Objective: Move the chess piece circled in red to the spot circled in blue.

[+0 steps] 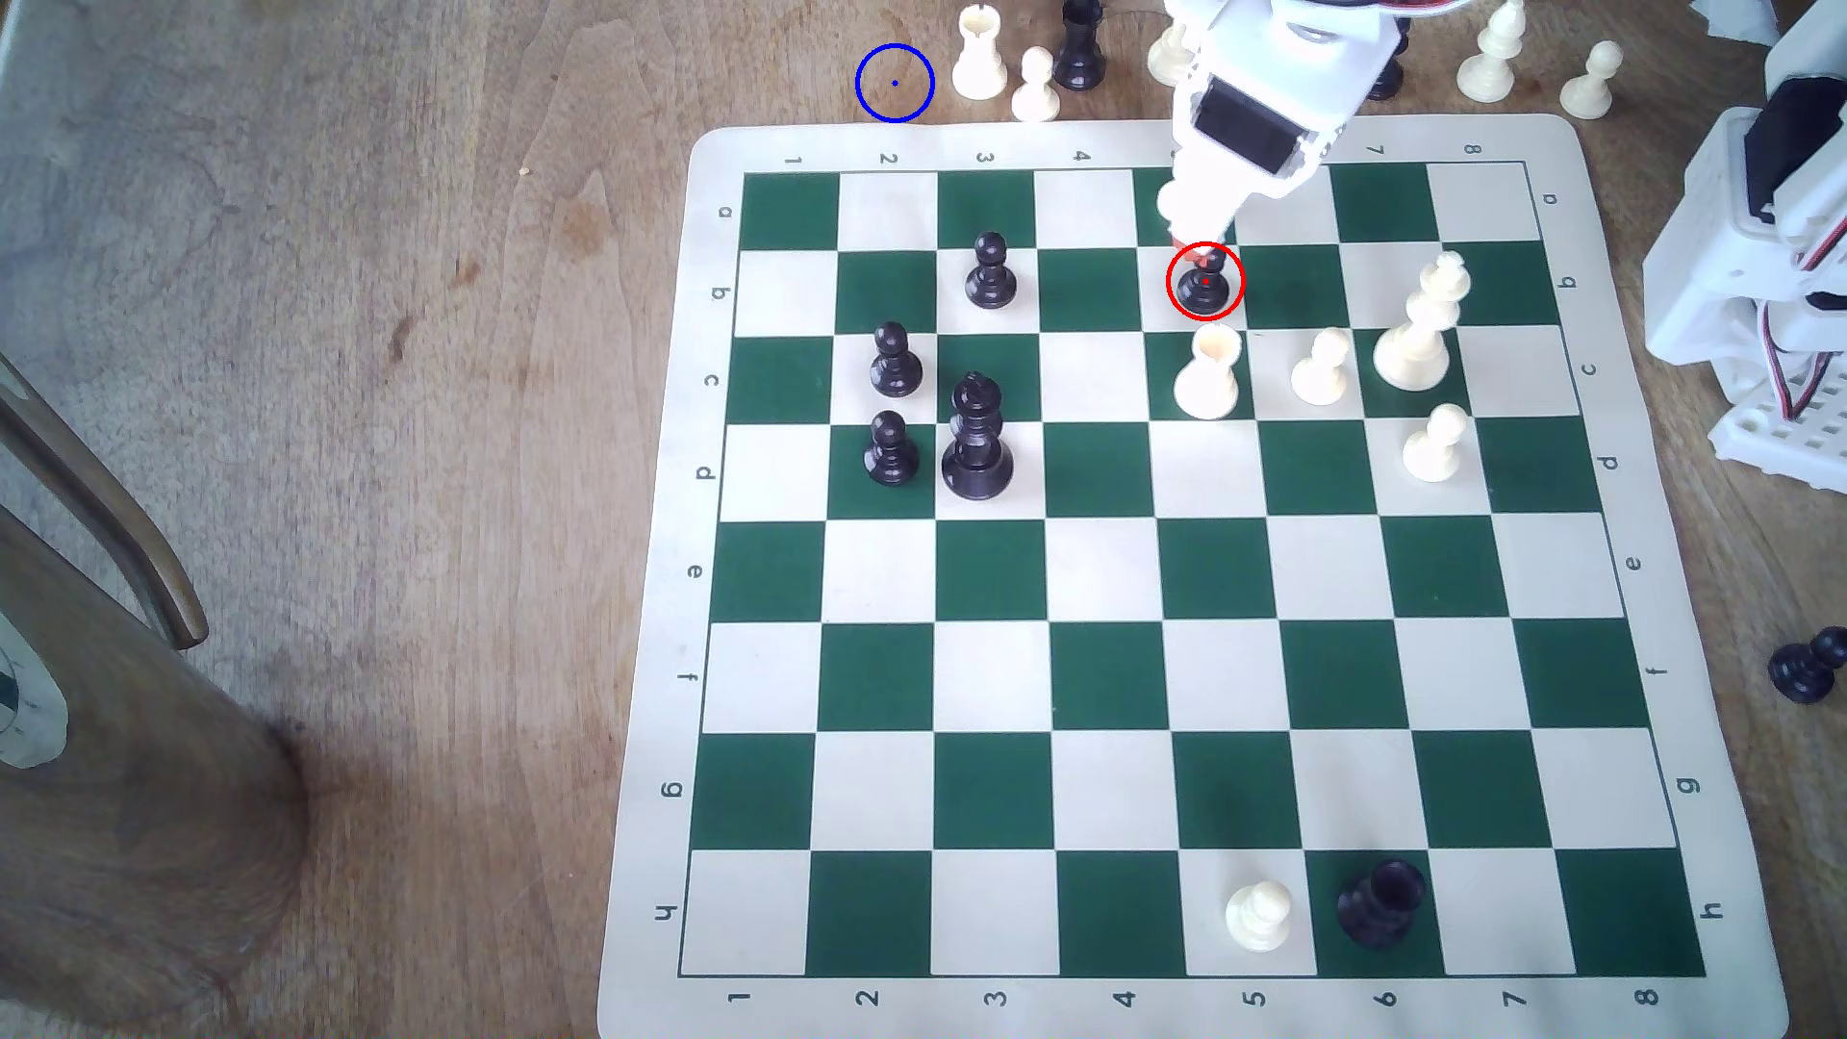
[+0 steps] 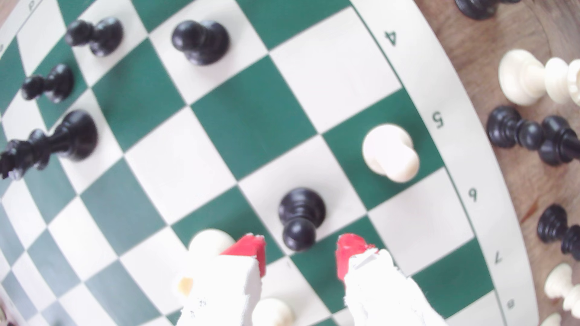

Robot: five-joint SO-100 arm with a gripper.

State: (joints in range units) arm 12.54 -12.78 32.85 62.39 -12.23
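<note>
Jaws: stood apart, nothing between them; both red-tipped.
Gripper (image 2: 300, 253): its gap faced the pawn, whose ball head lay level with the red tips in the wrist view; whether a tip touched it could not be told. In the exterior view the gripper (image 1: 1191, 245) hung at the pawn's upper edge.
Pawn (image 2: 300, 218): upright on a white square just ahead of the jaws, free of both fingers (image 2: 251, 249). The exterior view showed the pawn (image 1: 1205, 284) inside the red circle, in row b, file 5.
White pieces: one (image 2: 390, 152) stood on the green square next beyond the pawn; another (image 2: 211, 242) sat close beside one finger, partly hidden by it.
King (image 1: 976, 437): well off to the exterior view's left of the jaws, with three black pawns near it.
Board (image 1: 1099, 569): green and white mat under the jaws.
Spot (image 1: 895, 83): blue ring on bare wood, off the board past its top edge, far to the exterior view's left of the jaws, just beside a white rook (image 1: 978, 53).
</note>
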